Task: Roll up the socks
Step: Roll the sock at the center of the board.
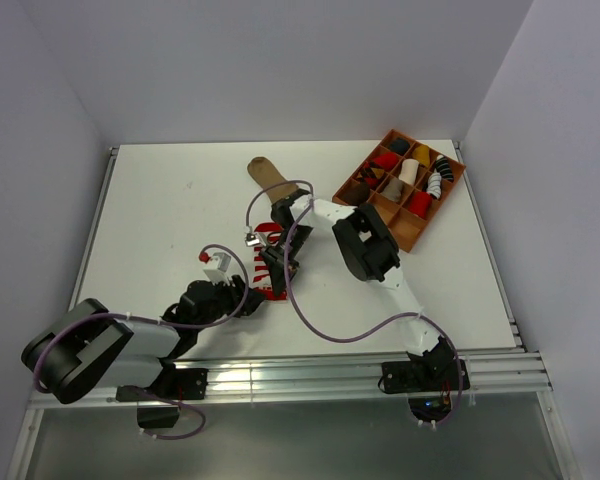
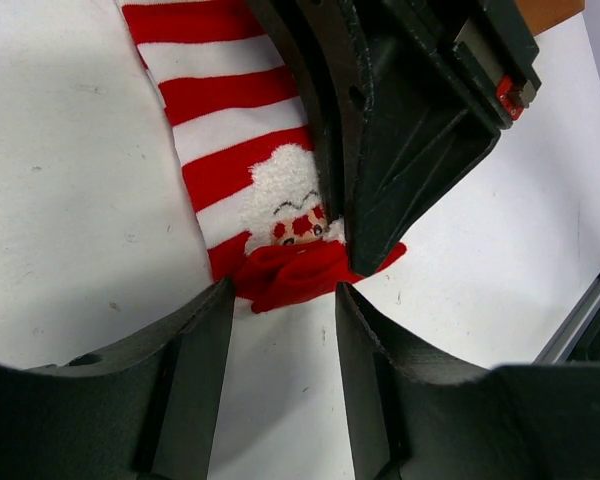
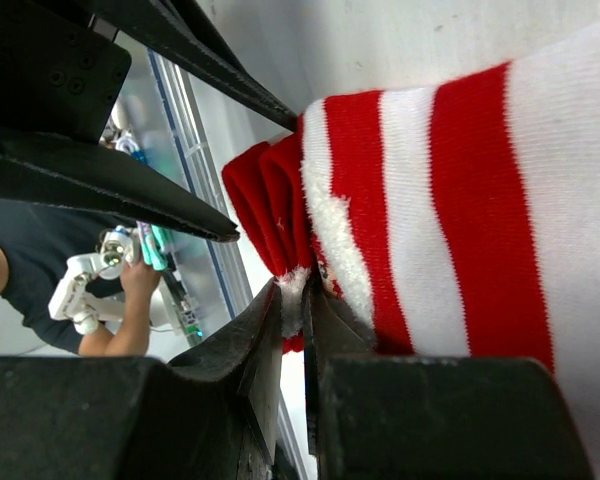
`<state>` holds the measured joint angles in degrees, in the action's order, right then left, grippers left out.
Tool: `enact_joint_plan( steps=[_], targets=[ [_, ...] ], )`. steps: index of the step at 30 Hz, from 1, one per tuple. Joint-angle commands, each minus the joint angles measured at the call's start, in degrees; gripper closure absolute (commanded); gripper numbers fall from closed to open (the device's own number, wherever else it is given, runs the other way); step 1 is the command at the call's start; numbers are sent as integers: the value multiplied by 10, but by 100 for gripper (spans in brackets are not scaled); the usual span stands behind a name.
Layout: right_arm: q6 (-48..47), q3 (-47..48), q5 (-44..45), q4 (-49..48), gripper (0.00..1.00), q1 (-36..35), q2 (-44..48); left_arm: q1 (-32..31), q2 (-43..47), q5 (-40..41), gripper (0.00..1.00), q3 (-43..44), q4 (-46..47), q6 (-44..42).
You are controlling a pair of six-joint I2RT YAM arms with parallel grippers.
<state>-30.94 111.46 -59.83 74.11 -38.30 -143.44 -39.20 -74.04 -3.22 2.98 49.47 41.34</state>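
Note:
The red-and-white striped sock [image 1: 263, 278] with the Santa face lies flat in the middle of the table. In the left wrist view the striped sock [image 2: 230, 150] ends in a folded red edge just past my left gripper [image 2: 283, 290], which stands open and touches nothing. My right gripper [image 3: 292, 298] is shut on the fuzzy white trim at that same end of the striped sock [image 3: 460, 200]. In the top view the left gripper [image 1: 252, 296] and the right gripper [image 1: 278, 262] meet over the sock. The tan-brown sock [image 1: 268, 177] lies flat farther back, partly under the right arm.
A brown divided tray [image 1: 412, 232] holding several sock rolls sits at the back right. The right arm's purple cable loops over the striped sock. The aluminium rail runs along the table's near edge.

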Motion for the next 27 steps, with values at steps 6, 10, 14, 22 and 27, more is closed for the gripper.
enact_joint_plan(
  steps=[6, 10, 14, 22, 27],
  targets=[
    [6, 25, -8, 1, 89, 2, -4, -4, 47, 30, 47, 2, 5, -2],
    [8, 21, -9, -4, 89, 3, -4, -4, 73, 30, 44, 8, -13, -19],
    [9, 23, -8, -3, 89, 3, -5, -4, 59, 21, 43, 22, -3, -28],
    [8, 24, -12, 3, 89, 3, -4, -4, -53, -6, 44, 37, 79, -18],
    [11, 24, -15, 3, 89, 5, -4, -4, -74, -9, 46, 26, 107, -10]
  ],
)
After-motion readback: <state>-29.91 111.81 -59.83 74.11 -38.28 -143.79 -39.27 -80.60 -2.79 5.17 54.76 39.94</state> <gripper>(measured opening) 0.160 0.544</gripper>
